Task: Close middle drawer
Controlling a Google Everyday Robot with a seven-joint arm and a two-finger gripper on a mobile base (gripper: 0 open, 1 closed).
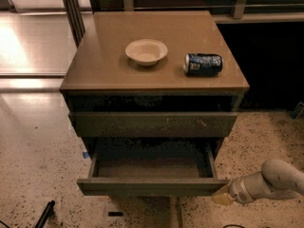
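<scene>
The middle drawer (152, 186) is pulled well out of the cabinet. It has a long dark olive-grey front without a handle and a shallow box with a brownish floor (152, 167). My gripper (222, 195) is low at the right, at the end of a white arm (275, 178). Its tan tip is right at the right end of the drawer's front, on the outer side. It holds nothing that I can see.
The wider scratched front (153, 124) sits above, slightly out. On the cabinet top (104, 65) stand a white bowl (146, 51) and a blue can on its side (203, 64). Below is speckled floor (38, 160), with a dark object (45, 213) at lower left.
</scene>
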